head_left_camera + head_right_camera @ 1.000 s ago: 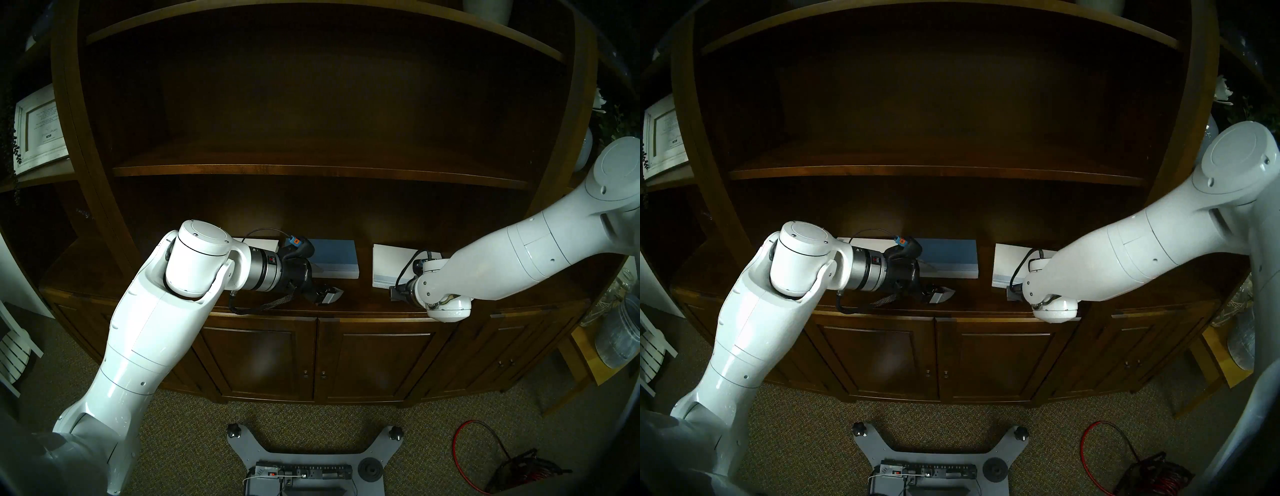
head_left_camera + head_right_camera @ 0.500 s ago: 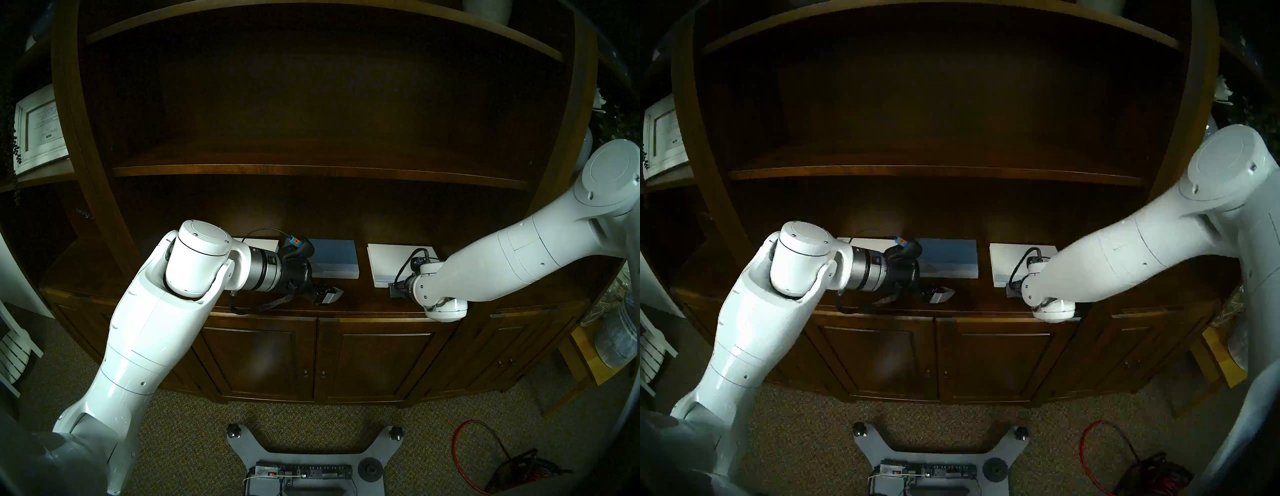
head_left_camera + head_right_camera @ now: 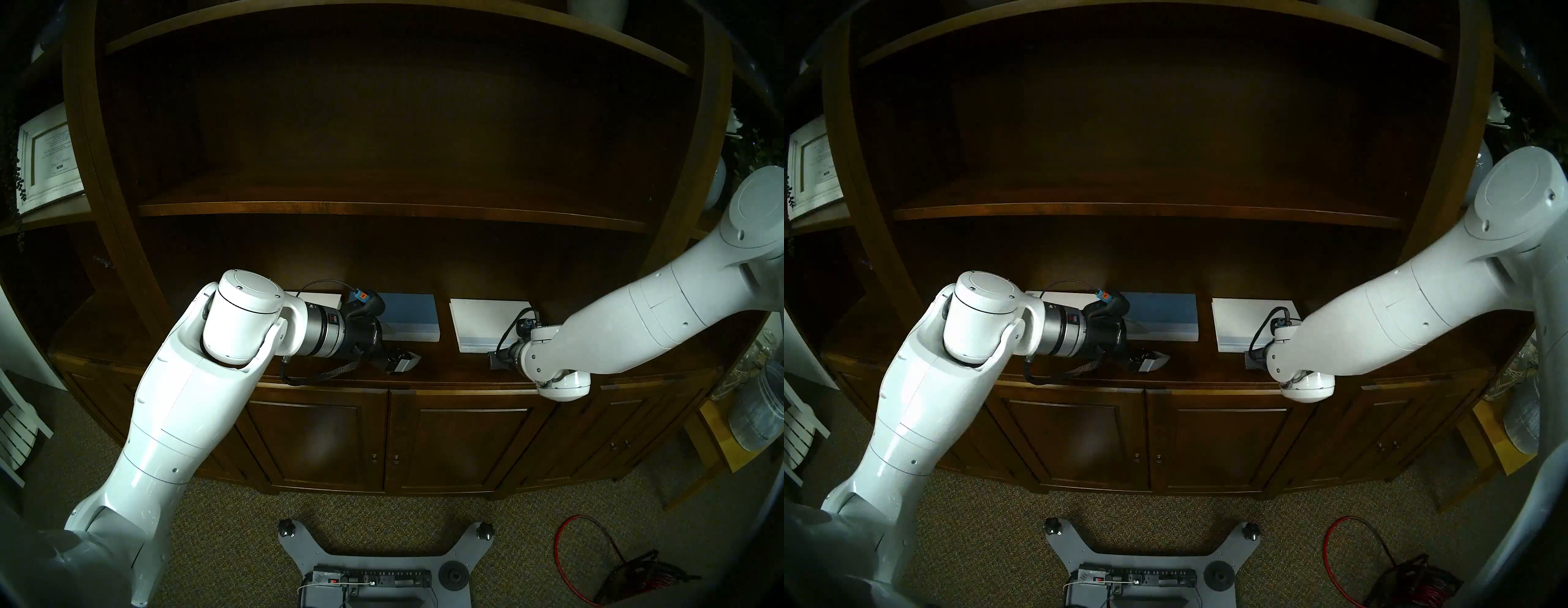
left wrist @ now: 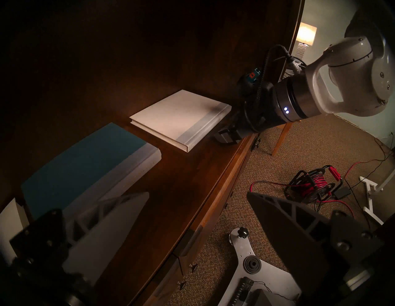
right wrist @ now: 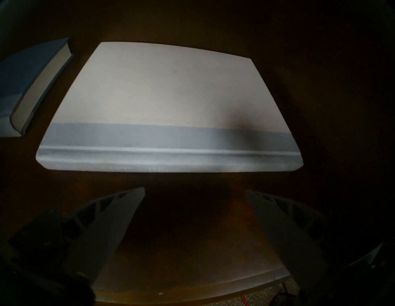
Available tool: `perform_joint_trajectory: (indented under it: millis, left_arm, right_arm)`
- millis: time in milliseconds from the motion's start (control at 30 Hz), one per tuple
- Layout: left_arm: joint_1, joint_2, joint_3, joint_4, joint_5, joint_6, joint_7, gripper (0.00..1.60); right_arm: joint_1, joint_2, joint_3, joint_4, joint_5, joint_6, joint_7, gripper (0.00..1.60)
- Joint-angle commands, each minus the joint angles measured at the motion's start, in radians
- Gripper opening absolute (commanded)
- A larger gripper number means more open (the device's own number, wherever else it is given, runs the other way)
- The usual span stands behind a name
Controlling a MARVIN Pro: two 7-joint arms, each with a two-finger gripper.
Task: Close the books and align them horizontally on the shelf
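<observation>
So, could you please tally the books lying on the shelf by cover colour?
White books: 2, one at the right by the right gripper, one mostly hidden behind the left arm.
Blue book: 1.
Total: 3.

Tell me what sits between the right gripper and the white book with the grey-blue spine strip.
Nothing: only bare shelf separates the open right gripper from the white book, its spine facing the fingers. The right wrist view shows it best.
</observation>
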Motion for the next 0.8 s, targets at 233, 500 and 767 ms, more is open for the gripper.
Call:
perform_joint_trajectory:
  millis: [233,500,767]
  left_arm:
    - [-0.023,-0.005,-0.009,-0.017,-0.002,-0.005,0.0,1.6]
    - [-0.019,-0.004,-0.008,-0.015,-0.001,-0.005,0.0,1.6]
    - [-0.017,-0.005,-0.009,-0.014,-0.001,-0.005,0.001,1.6]
  right_arm:
    - [0.098,0.022,0.009,-0.237,-0.003,-0.048,-0.028,1.6]
    - [0.114,0.023,0.005,-0.387,-0.022,-0.082,-0.044,1.6]
    - [0.18,0.029,0.008,-0.54,-0.05,-0.129,-0.077,1.6]
